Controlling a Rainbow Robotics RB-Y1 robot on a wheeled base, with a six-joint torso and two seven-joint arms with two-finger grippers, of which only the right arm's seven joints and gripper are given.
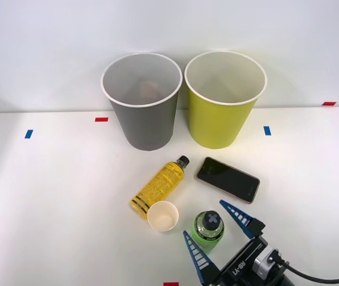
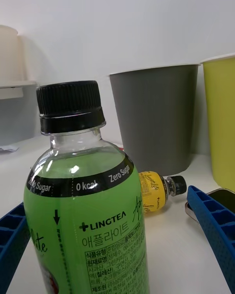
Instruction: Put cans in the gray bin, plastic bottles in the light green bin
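The green-label plastic bottle (image 1: 208, 228) (image 2: 88, 210) stands upright with a black cap near the table's front edge. My right gripper (image 1: 203, 218) (image 2: 106, 200) is open, one blue finger on each side of this bottle, with a gap on at least one side. The yellow-label plastic bottle (image 1: 159, 186) (image 2: 152, 195) lies on its side, cap pointing toward the bins. The gray bin (image 1: 142, 104) (image 2: 156, 115) and the light green bin (image 1: 224, 101) (image 2: 223, 117) stand side by side at the back. A faint brownish shape lies inside the gray bin. Cans are out of view.
A small white paper cup (image 1: 162, 215) stands just left of the green bottle. A dark phone (image 1: 228, 179) lies flat in front of the light green bin. Red and blue tape marks (image 1: 101, 119) dot the white table. A wall rises right behind the bins.
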